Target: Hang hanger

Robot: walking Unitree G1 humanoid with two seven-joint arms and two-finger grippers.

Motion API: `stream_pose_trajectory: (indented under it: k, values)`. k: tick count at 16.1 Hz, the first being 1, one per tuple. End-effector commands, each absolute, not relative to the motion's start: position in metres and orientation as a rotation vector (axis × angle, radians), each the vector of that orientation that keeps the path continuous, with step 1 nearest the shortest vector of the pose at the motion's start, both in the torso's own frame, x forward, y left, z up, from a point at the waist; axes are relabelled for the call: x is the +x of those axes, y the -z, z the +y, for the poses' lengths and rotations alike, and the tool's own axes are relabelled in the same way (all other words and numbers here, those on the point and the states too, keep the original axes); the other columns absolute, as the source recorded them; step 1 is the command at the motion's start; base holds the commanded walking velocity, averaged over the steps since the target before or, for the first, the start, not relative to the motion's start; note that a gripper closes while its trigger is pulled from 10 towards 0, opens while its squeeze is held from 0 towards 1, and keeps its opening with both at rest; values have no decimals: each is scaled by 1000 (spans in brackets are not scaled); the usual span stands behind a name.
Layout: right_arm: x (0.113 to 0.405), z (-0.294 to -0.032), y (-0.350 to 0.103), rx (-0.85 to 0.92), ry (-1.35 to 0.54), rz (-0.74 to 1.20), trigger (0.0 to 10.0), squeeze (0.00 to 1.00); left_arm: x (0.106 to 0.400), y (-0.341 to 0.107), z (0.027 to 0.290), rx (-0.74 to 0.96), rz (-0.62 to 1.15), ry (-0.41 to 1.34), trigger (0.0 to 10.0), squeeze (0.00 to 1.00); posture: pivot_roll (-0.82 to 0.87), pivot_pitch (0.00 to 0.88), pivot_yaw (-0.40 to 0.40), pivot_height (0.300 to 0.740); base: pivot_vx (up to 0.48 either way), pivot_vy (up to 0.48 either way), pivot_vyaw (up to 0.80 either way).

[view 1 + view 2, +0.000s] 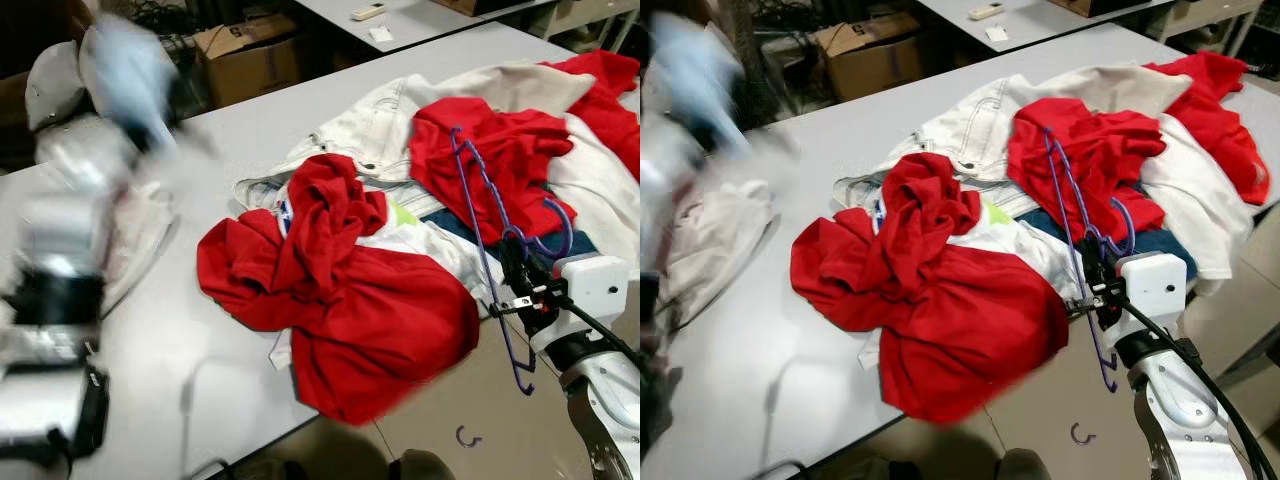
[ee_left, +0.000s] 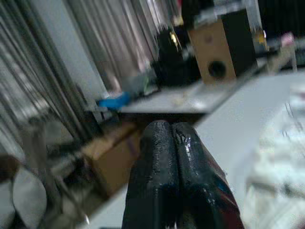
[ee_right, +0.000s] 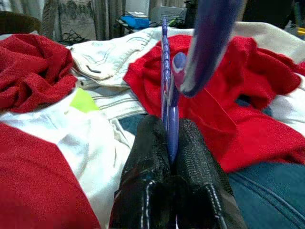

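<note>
Running lengthwise away from the robot over the heaped clothes [image 1: 400, 250] on the desk [image 1: 230, 140], the purple hanger [image 1: 487, 235] is clamped in the right pincer [image 1: 520, 290]; the left pincer [image 2: 174, 157] is held clenched and empty.

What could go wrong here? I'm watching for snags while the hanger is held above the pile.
The right gripper pinches only a thin bar of the purple hanger, so it could twist or slip. The hanger is held up clear of the red shirt but might catch it if lowered. The left arm is blurred, so it is moving near the table.
</note>
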State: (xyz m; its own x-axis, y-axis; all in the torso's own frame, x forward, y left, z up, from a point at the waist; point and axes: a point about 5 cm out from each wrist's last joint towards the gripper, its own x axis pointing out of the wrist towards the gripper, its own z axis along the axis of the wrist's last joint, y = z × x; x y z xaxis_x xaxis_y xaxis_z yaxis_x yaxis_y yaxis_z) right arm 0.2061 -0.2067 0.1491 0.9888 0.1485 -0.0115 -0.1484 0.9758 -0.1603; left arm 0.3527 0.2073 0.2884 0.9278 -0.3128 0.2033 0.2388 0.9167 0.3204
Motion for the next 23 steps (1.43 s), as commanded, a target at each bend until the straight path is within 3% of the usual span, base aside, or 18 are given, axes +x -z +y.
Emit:
stream_pose_trajectory:
  k: [1,5,6,7,12,15,17,19,23]
  values:
    - [207,-205,-150,-158,-158,-12,10000,0,352,-264,196,243,-105,414,0,0,-213,0,123,740,0,0,0]
    - [206,-204,-150,-151,-162,-12,10000,0,339,-227,171,91,56,588,0,0,-218,0,130,740,0,0,0]
    - [205,-203,-148,-152,-173,-2,10000,0,330,-199,157,-1,157,662,10000,0,-216,0,129,740,0,0,0]
    - [203,-202,-147,-152,-181,8,10000,0,318,-179,145,-26,222,735,10000,1000,-216,0,131,740,0,0,0]
    - [193,-197,-146,-105,-281,24,10000,0,291,-159,134,-106,301,825,10000,1000,-232,0,135,740,0,0,0]
    - [190,-204,-152,-125,-319,20,10000,0,278,-173,121,-201,237,952,10000,1000,-241,0,139,740,0,0,0]
    - [194,-220,-155,-144,-272,3,10000,0,275,-150,101,-33,326,949,10000,1000,-255,0,149,740,0,0,0]
    - [196,-219,-159,-143,-305,-4,10000,0,270,-147,88,-21,341,989,10000,1000,-265,0,157,740,0,0,0]
    - [188,-205,-163,-131,-542,65,10000,0,285,-180,90,-271,179,984,10000,1000,-280,0,157,740,0,0,0]
